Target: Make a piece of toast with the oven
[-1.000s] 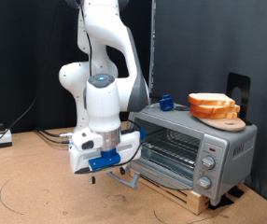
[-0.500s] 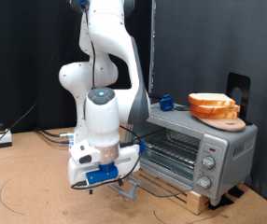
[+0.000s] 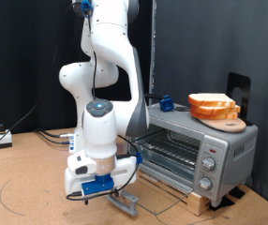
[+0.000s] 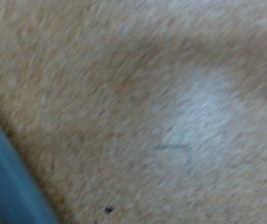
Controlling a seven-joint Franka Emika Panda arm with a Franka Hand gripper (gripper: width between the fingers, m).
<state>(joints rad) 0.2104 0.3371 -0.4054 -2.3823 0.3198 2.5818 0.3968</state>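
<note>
One arm works here, its gripper [image 3: 104, 187] sunk low in front of the oven [image 3: 194, 148], close above the brown floor [image 3: 31, 183]; the fingers are parted wide, and nothing shows between them. Just beside the gripper, toward the exterior view's right, the oven door [image 3: 125, 199] hangs dropped open with its grey bar handle near the floor, though part of the glass is covered by the arm. Behind it the wire rack shows inside the open cavity. The oven stands on a wooden pallet [image 3: 198, 199] whose far end is cut off from sight. Toast [image 3: 212, 101] lies on a round board [image 3: 227, 121] on the oven's top, near its right edge; a small blue thing [image 3: 167, 102] sits by the top's left edge, too small to identify. Wrist view is blurred: only brown floor [image 4: 152, 103] and a grey-blue bar [image 4: 12, 182] at one corner.
</note>
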